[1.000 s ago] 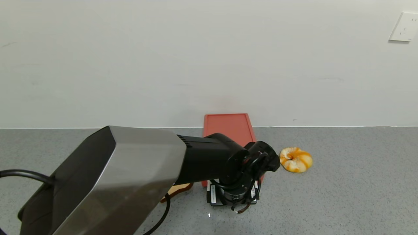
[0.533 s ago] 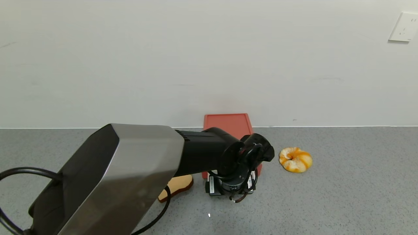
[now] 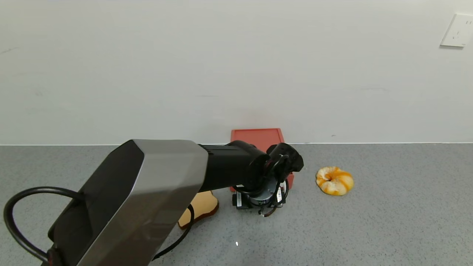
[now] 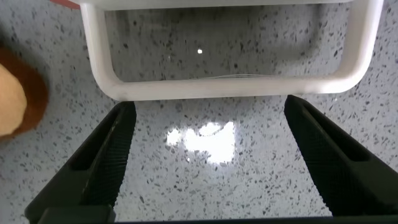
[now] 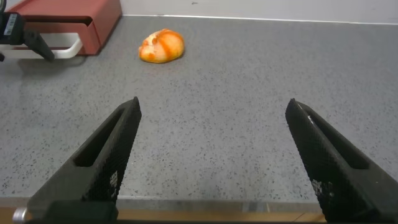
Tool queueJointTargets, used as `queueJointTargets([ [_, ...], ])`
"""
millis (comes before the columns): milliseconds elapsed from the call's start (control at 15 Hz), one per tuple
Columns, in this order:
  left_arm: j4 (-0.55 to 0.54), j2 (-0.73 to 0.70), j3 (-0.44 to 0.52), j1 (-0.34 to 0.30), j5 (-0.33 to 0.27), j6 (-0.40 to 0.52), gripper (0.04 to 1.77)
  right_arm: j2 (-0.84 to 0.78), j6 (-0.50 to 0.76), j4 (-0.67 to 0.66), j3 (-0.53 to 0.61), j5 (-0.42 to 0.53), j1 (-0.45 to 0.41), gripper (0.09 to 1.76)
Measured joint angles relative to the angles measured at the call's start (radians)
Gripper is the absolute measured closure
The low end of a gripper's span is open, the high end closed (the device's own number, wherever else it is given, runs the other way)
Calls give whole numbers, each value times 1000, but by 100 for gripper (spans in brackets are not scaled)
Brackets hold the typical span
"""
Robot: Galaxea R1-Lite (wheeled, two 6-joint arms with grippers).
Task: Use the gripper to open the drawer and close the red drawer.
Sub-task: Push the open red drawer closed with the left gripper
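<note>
Two grippers are before you, and only the left one is at work. No brand, label or writing can be read anywhere: the white stickers on the wrist of the left gripper [image 3: 260, 207] are too small to make out.

Take the red drawer [image 3: 258, 138] as your landmark. It sits on the grey speckled counter [image 3: 388, 221], its back against the white wall [image 3: 221, 66], and its white loop handle [image 4: 230, 84] points toward you. The left gripper sits directly in front of the drawer at that handle. From the left wrist camera you see its fingers [image 4: 102, 162] spread wide, one on either side, their tips just short of the handle bar and not closed on it.

From the head camera, the left arm's black and silver body [image 3: 147, 192] covers most of the drawer's front, so you cannot tell from there how far the tray is slid in or out. In the right wrist camera the handle stands out from the drawer's front edge.

Beside the drawer, on its right, lies an orange-striped bread roll, well apart from it. On the drawer's left and nearer to you, a toast slice [image 3: 201, 208] peeks out from under the arm. High on the wall, far to the drawer's right, is a white socket plate [image 3: 457, 30].

The right gripper [image 5: 211, 155] hovers low over bare counter, well apart from the drawer on its right, with its fingers [image 5: 109, 155] spread wide and holding nothing.
</note>
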State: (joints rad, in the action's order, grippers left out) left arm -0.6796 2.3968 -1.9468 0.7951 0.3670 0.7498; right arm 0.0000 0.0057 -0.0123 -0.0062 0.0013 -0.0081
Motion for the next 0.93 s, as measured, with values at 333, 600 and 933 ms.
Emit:
queueJointTargets([
  [333,10,14,-16,-12,20,-23,9,0,0,0,0,0,0,14],
  [600,54,22,-19,-23,34,-70,9,0,0,0,0,0,0,14],
  [933,99,28,-22,-40,34,-108,9,0,0,-1,0,0,0,14],
])
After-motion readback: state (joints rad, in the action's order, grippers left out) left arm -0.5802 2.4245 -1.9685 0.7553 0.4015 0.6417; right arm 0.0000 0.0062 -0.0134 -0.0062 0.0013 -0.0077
